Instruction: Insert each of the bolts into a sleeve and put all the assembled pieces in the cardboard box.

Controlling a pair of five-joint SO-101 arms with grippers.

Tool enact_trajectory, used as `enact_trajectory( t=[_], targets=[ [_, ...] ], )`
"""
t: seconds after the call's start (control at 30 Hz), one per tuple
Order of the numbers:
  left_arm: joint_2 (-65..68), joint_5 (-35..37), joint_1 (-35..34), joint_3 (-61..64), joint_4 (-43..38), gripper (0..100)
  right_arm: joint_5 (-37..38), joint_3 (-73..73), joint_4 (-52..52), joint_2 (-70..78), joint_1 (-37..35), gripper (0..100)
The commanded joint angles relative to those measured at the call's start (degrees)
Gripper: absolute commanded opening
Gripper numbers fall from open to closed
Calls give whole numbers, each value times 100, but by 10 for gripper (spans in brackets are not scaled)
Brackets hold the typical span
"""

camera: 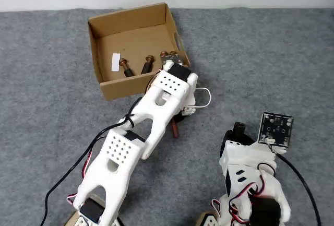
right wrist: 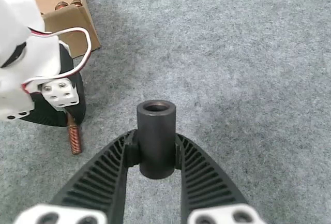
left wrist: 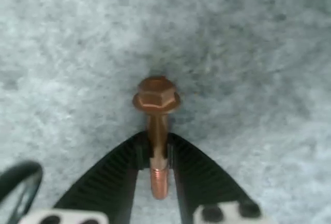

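Bolt is gripped mid-shank by left hand, near the cardboard box. Sleeve is clamped around its body in right hand. Both are judged rigid, smooth, slip-prone metal; threaded tip is left free.

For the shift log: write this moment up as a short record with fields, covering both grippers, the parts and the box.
left gripper: shut on the bolt, clamped on its shank, over the grey mat
right gripper: shut on the sleeve, its open bore facing the wrist camera
cardboard box: two assembled pieces lie inside; copper heads also show near the arm, count unclear
step: bolt not yet in the sleeve; the two grippers are apart
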Motion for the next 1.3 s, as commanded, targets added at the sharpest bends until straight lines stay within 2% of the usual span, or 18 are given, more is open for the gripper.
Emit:
enact_trajectory(
  t=[0.0, 0.07, 0.43, 0.53, 0.7, 0.73, 0.93, 1.1, 1.27],
  targets=[
    [-308, -44, -35, -40, 105, 208, 62, -26, -136, 31, 31, 8],
    [-308, -35, -70, -66, 18, 248, 62, -26, -136, 31, 31, 8],
    [-149, -35, -431, -92, -677, 243, 62, -26, -127, 31, 31, 8],
    [70, -18, -413, -101, -703, 178, 62, -26, -127, 31, 31, 8],
    [193, -18, -440, -251, -651, 1, 62, -26, -127, 31, 31, 8],
    [193, -18, -431, -312, -607, 6, 62, -26, -127, 31, 31, 8],
    [158, 0, -97, -1051, 220, 4, 62, -26, -119, 31, 31, 8],
    [-360, 176, 149, -1191, 220, 4, 62, -26, -110, 31, 31, 8],
    [-1477, 149, 580, -716, 220, 4, 62, -44, -92, 31, 22, 8]
  ],
)
